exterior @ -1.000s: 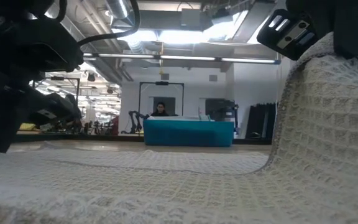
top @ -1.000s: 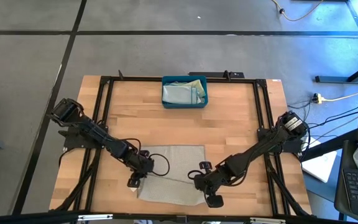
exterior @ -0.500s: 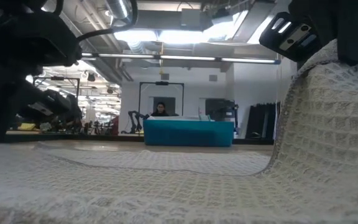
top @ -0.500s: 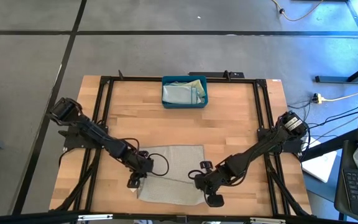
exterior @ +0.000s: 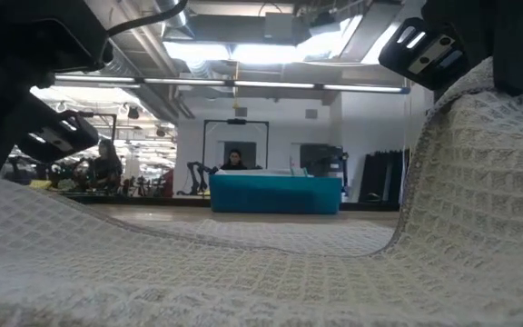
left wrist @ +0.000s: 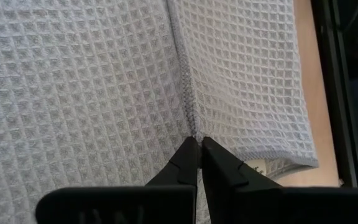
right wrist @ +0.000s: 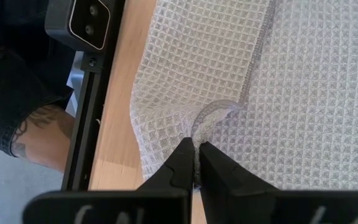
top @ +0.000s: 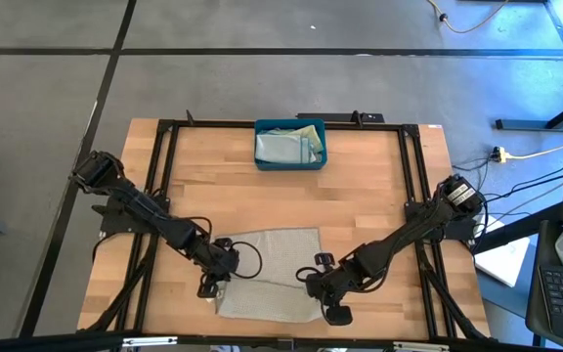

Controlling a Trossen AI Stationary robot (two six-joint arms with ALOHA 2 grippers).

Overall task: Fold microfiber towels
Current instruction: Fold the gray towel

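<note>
The left gripper (left wrist: 196, 144) is closed on a hemmed edge of the grey-beige towel (top: 272, 274); the right gripper (right wrist: 195, 149) is pinched on a bunched fold at the opposite side. The towel is thereby lifted at 2 points for folding, near the table's (top: 360, 205) front. Remaining towels lie in the bin (top: 290, 145).
</note>
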